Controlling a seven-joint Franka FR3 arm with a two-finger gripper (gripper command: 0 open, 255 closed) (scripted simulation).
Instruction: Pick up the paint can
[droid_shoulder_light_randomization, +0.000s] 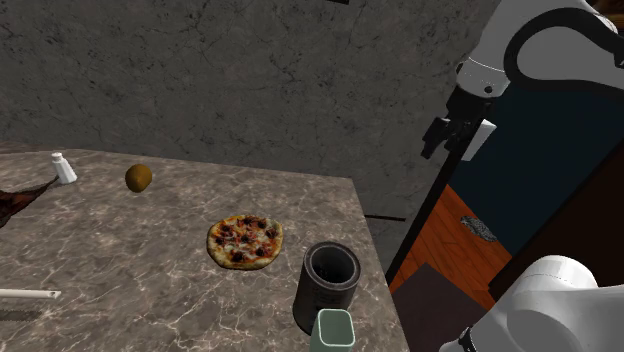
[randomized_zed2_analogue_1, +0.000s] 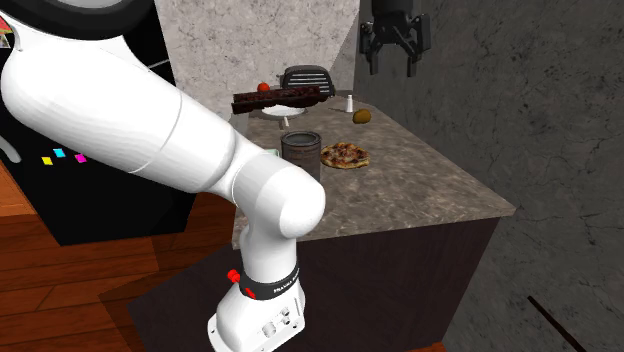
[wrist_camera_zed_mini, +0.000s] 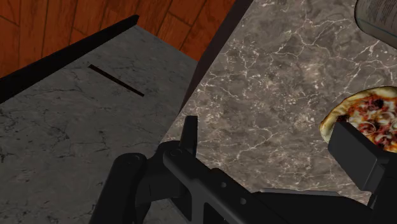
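Note:
The paint can (droid_shoulder_light_randomization: 328, 285) is a dark, open-topped cylinder standing upright near the counter's edge, at the shoulder view's lower middle. In the second exterior view the paint can (randomized_zed2_analogue_1: 300, 154) stands just beside a pizza (randomized_zed2_analogue_1: 345, 155). My gripper (randomized_zed2_analogue_1: 390, 64) hangs high above the counter's far side, open, with nothing between its fingers. From the shoulder view the gripper (droid_shoulder_light_randomization: 452, 139) is up and to the right of the can, well apart from it. In the wrist view the gripper (wrist_camera_zed_mini: 273, 143) looks down on the marble top, with the pizza (wrist_camera_zed_mini: 366, 114) by one finger and the can's wall (wrist_camera_zed_mini: 380, 16) beyond it.
A pale green cup (droid_shoulder_light_randomization: 333, 331) stands right beside the can. A brown round fruit (droid_shoulder_light_randomization: 139, 178) and a white shaker (droid_shoulder_light_randomization: 64, 168) sit further back. A toaster (randomized_zed2_analogue_1: 303, 77) and a dark tray (randomized_zed2_analogue_1: 278, 97) stand at the counter's end. The counter edge (wrist_camera_zed_mini: 210, 60) drops to wooden floor (wrist_camera_zed_mini: 63, 25).

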